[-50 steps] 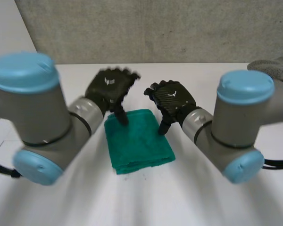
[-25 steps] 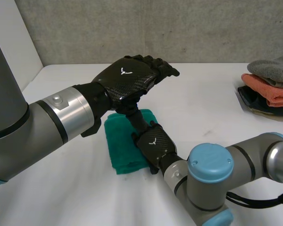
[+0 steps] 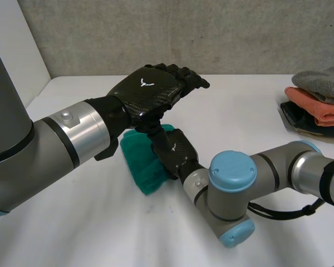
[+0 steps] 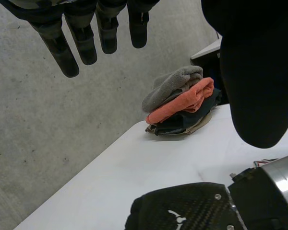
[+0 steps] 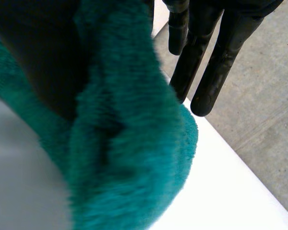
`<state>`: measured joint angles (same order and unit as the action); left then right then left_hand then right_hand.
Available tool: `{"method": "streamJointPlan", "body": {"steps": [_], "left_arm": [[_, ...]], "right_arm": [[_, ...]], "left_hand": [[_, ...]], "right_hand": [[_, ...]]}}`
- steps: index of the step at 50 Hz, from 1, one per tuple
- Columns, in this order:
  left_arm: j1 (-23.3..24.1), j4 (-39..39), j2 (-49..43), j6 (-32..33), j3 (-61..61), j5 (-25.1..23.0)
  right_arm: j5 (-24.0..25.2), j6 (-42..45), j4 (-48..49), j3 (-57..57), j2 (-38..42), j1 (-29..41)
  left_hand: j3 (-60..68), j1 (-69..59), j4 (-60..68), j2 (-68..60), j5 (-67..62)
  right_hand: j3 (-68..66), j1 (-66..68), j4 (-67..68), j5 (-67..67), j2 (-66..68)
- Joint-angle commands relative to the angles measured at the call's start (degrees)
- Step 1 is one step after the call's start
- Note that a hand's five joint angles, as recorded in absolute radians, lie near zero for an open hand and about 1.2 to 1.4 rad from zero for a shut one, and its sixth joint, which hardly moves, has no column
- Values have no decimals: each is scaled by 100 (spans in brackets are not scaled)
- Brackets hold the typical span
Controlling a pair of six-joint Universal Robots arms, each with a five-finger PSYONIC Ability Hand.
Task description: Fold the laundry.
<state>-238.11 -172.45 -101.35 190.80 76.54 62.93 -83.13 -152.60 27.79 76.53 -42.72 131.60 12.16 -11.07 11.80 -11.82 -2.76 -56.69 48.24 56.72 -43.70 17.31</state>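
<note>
A folded green towel [image 3: 140, 162] lies on the white table [image 3: 242, 103] in the head view, its right side raised and bunched. My right hand [image 3: 176, 150] is at that right edge. In the right wrist view the towel [image 5: 129, 158] runs between the thumb and the straight fingers [image 5: 209, 67], which pinch it. My left hand [image 3: 150, 92] hovers above the towel and above the right hand, its fingers [image 4: 81, 36] straight and holding nothing. The left wrist view looks down on the back of the right hand [image 4: 182, 213].
A pile of folded laundry [image 3: 320, 105], grey over orange over dark, sits at the table's far right edge; it is also in the left wrist view [image 4: 182, 103]. A grey wall stands behind the table. My right arm [image 3: 234, 194] stretches across the table's front.
The right hand has closed on the towel's right edge and pulled it up, so the flat towel is now bunched and tilted. The left hand has stayed hovering above it.
</note>
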Motion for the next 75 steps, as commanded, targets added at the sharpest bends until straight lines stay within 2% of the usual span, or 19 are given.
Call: {"method": "streamJointPlan", "body": {"steps": [1, 4, 12, 18, 24, 28, 31, 36, 43, 50, 58, 66, 75], "left_arm": [[-51, 1, 10, 1, -7, 9], [-122, 1, 45, 1, -7, 9], [-324, -8, 212, -8, -7, 53], [-394, -17, 274, -34, -34, 158], [-403, -52, 274, -192, -25, 194], [-412, -87, 274, -280, -7, 194], [-412, -87, 274, -298, 1, 194], [-429, -96, 265, -307, 1, 194], [-420, -96, 247, -307, 28, 194], [-412, -96, 168, -298, 37, 202], [-394, -105, 159, -307, 81, 202], [-377, -149, 159, -307, 98, 211], [-368, -158, 115, -307, 107, 211]], "right_arm": [[60, -165, -46, -516, 185, -11], [34, -174, -116, -587, 124, -99], [157, -95, -134, -727, -395, -1197], [596, -147, -2, -1596, -553, -1698], [684, -418, 103, -2799, -624, -2470], [737, -586, 112, -3082, -702, -3015], [798, -631, 112, -3127, -755, -3412], [1325, -639, 86, -2987, -694, -4088], [1738, -587, 130, -2390, -492, -4949], [2081, -438, 121, -1739, -492, -5372], [2292, -323, 51, -939, -931, -5803], [2547, -323, -265, -1008, -861, -5900], [2539, -165, -318, -1035, -703, -5927]], "left_hand": [[159, -268, 195, -193, -99], [159, -268, 195, -193, -99], [176, -285, 212, -210, -116], [176, -285, 212, -210, -116], [176, -285, 212, -210, -116], [192, -301, 228, -227, -133], [192, -301, 228, -227, -133], [192, -301, 229, -227, -133], [192, -301, 229, -227, -133], [192, -301, 229, -227, -133], [192, -301, 229, -227, -133], [176, -285, 212, -210, -116], [176, -285, 212, -210, -116]], "right_hand": [[-2331, 3176, 2328, -2630, 6269], [-2331, 3176, 2328, -2630, 6269], [-2331, 3176, 2328, -2630, 6269], [-2331, 3176, 2328, -2630, 6269], [-2331, 3176, 2328, -2630, 6269], [-2331, 3176, 2328, -2630, 6269], [-2331, 3176, 2328, -2630, 6269], [-2331, 3176, 2328, -2630, 6269], [-2331, 3176, 2328, -2630, 6269], [-2331, 3176, 2328, -2630, 6269], [-2331, 3176, 2328, -2630, 6269], [-2331, 3176, 2328, -2630, 6269], [-2331, 3176, 2328, -2630, 6269]]}}
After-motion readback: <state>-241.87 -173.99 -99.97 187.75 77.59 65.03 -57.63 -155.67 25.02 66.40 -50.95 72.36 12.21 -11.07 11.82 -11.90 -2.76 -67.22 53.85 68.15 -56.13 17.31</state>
